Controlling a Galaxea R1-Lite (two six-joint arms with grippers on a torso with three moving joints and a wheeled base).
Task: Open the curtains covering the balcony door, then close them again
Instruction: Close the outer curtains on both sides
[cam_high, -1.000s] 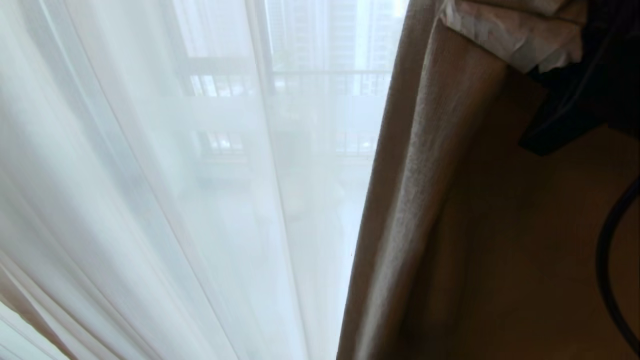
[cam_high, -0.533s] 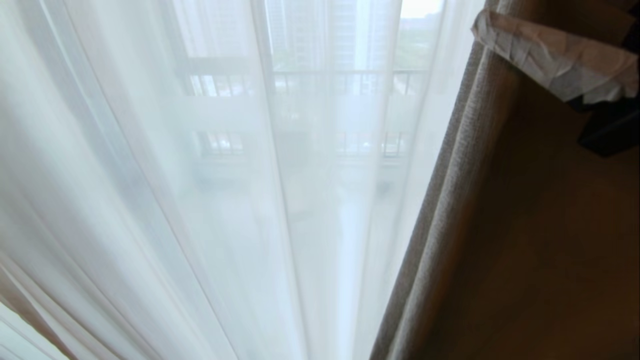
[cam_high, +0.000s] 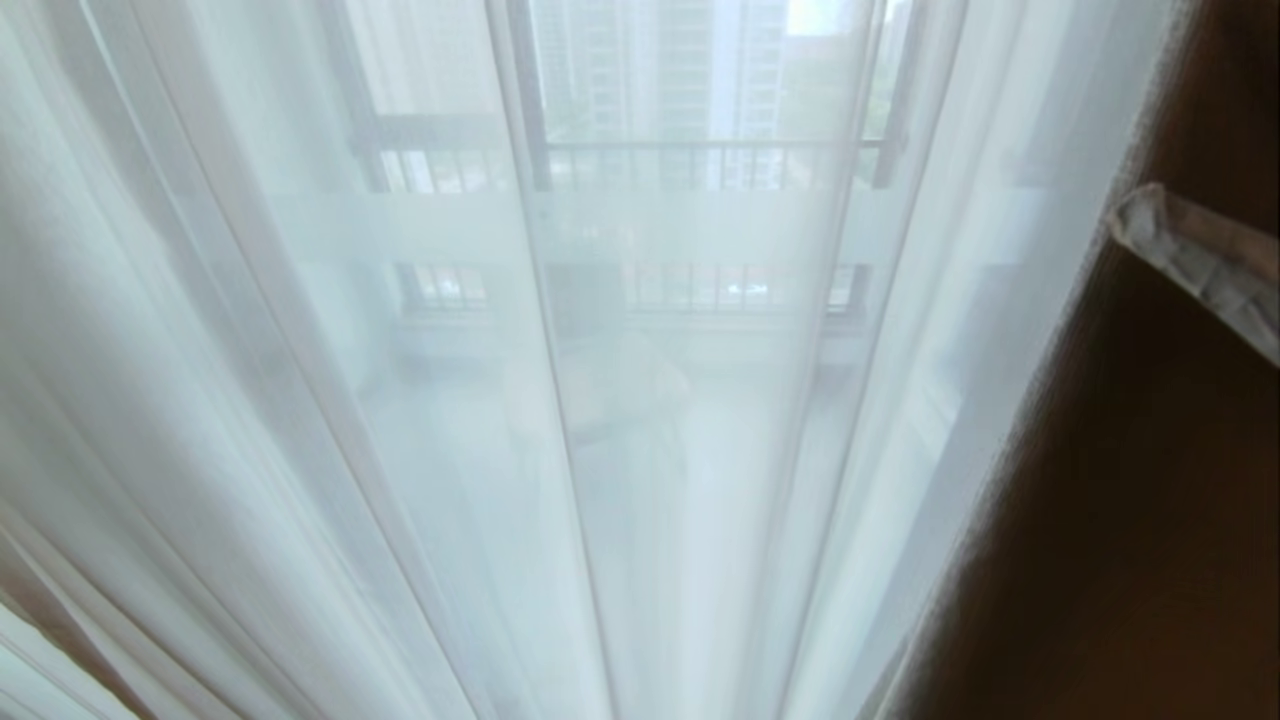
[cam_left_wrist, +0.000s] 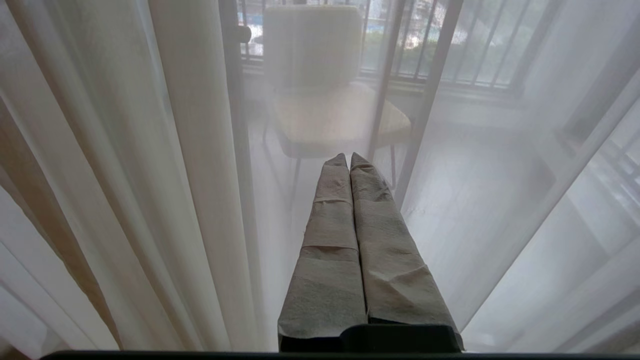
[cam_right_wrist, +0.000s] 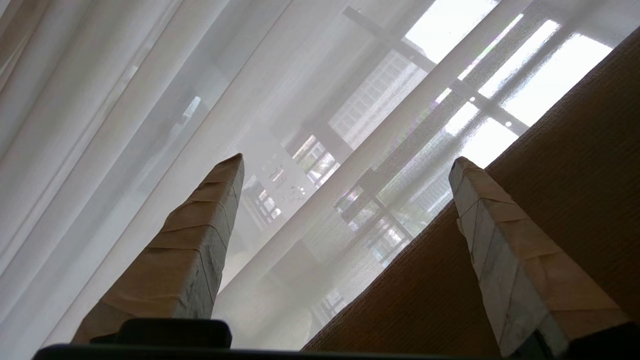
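With the right gripper (cam_right_wrist: 345, 165) standing wide open and nothing between its taped fingers (cam_right_wrist: 200, 240), the heavy beige drape (cam_high: 1120, 520) hangs free at the far right of the head view, its woven edge just beside one fingertip and, as far as I can judge, no longer pinched. That reads as the opening step at its end for this layer: the opaque cloth is off to the side and daylight pours through. But look what covers the balcony door (cam_high: 530, 110) now: the white sheer layer (cam_high: 300, 380), hanging in long soft pleats across nearly the whole width, thin enough that the black frame, the frosted band across the panes and the railing beyond all show through as pale shapes. A chair (cam_left_wrist: 320, 80) on the balcony shows faintly through it in the left wrist view.

So the door is half uncovered at best. The next move, I'd say, calls for the open claw to find the edge of the heavy drape, close on a fold and draw it back across the door. That cloth is light and slippery-looking, so a shallow pinch may slide off; a good bunch of fabric between the pads would serve better.

Meanwhile the left gripper (cam_left_wrist: 350, 160) sits low before the sheer, fingertips pressed together, empty, taking no part.
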